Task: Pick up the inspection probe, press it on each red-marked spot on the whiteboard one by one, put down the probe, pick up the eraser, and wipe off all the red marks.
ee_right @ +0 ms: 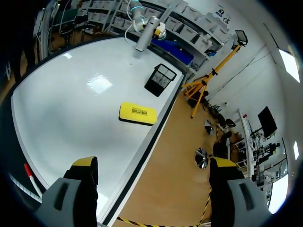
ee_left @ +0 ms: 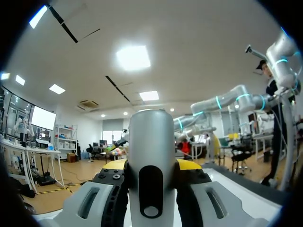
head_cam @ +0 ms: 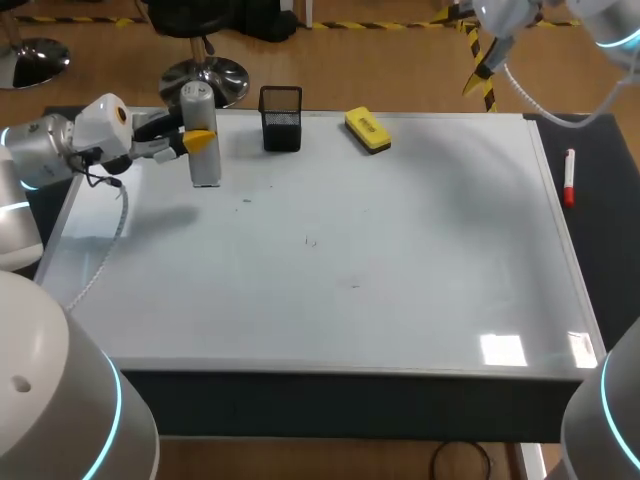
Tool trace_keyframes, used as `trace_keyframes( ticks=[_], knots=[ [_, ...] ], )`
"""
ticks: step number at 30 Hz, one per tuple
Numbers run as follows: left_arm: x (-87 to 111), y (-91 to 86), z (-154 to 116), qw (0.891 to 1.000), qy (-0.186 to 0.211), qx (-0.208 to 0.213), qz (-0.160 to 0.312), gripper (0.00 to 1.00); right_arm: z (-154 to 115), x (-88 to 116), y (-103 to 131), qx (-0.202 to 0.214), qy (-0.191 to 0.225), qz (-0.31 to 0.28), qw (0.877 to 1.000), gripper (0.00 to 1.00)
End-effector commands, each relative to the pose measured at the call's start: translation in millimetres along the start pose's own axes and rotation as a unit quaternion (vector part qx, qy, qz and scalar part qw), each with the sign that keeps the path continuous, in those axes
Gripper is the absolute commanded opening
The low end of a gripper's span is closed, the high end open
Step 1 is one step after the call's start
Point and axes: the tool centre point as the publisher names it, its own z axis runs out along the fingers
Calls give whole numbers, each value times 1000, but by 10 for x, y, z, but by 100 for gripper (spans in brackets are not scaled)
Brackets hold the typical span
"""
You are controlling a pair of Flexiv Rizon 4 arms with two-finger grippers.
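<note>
The left hand (head_cam: 203, 136) is clamped on the upright probe (head_cam: 204, 160) near the whiteboard's (head_cam: 420, 250) far left corner. The right hand (ee_right: 154, 164), fingers apart, hangs past the far edge. The eraser (head_cam: 368, 130) and cup (head_cam: 281, 118) sit along that edge, and the middle lies open. A few tiny specks show mid-board, their colour unclear.

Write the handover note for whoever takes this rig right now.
Left gripper: jaws shut on the probe, held upright near the whiteboard's far left corner.
Right gripper: jaws open, empty, raised above the far edge, right side.
Eraser lies at the far edge, near the mesh holder; a red marker lies off the board to the right.
Done: probe picked up; spots pressed so far cannot be told.
Left: pressing (only faint small marks show, colour unclear), putting the probe down, wiping with the eraser.
</note>
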Motion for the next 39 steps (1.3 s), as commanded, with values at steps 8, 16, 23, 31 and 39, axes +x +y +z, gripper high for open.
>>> trace_keyframes(
  ticks=[8, 16, 23, 31, 39],
  knots=[
    [-230, -162, 201, 999, 37, 5, 15, 0, -15, -17, -7, 0, 5, -1, 1000, 100],
    [-478, -172, 493, 997, 77, 16, 14, 0, -15, -17, -7, 0, 5, -1, 1000, 100],
    [-667, -249, 783, 994, 109, 24, 17, 0, -15, -17, -7, 0, 5, -1, 1000, 100],
    [-866, -312, 1033, 991, 133, 29, 19, 0, -15, -17, -7, 0, 5, -1, 1000, 100],
    [-978, -313, 1189, 990, 136, 39, 14, 0, -15, -17, -7, 0, 5, -1, 1000, 100]
  ],
)
